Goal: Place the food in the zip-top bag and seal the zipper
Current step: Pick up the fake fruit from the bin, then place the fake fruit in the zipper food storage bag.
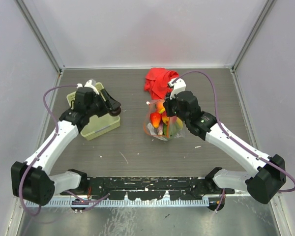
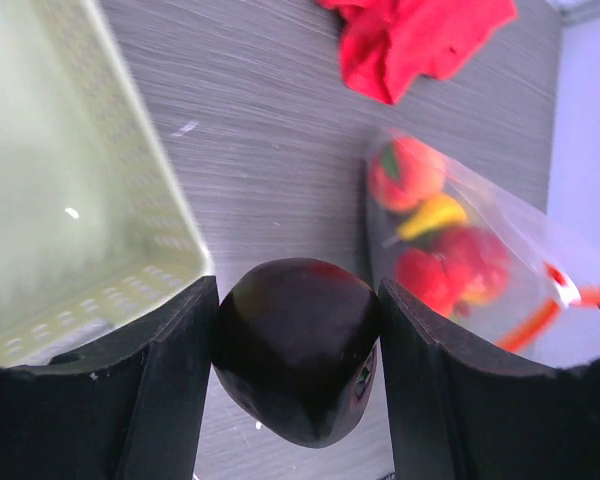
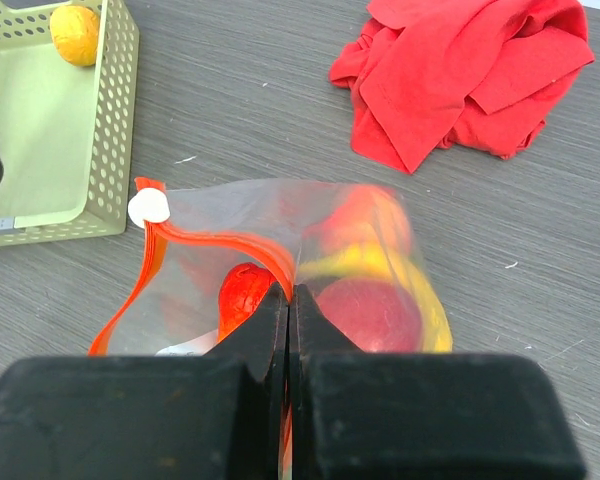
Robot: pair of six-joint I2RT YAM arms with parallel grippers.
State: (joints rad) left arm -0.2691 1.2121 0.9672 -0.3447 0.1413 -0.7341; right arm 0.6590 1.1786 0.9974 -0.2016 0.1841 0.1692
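Note:
My left gripper (image 2: 298, 380) is shut on the dark purple piece (image 2: 298, 345) and holds it above the table, between the basket and the bag; it also shows in the top view (image 1: 115, 109). The clear zip-top bag (image 1: 162, 125) sits mid-table with red, orange and yellow food (image 3: 365, 300) inside. My right gripper (image 3: 290, 300) is shut on the bag's red-orange zipper strip (image 3: 220, 245) and holds the mouth open toward the left. A white slider (image 3: 148, 208) sits at the strip's end.
A pale green slotted basket (image 1: 96, 125) stands at the left, with one yellow-orange piece (image 3: 77, 34) in its far corner. A red cloth (image 1: 159, 81) lies crumpled behind the bag. Grey walls close in the table on three sides.

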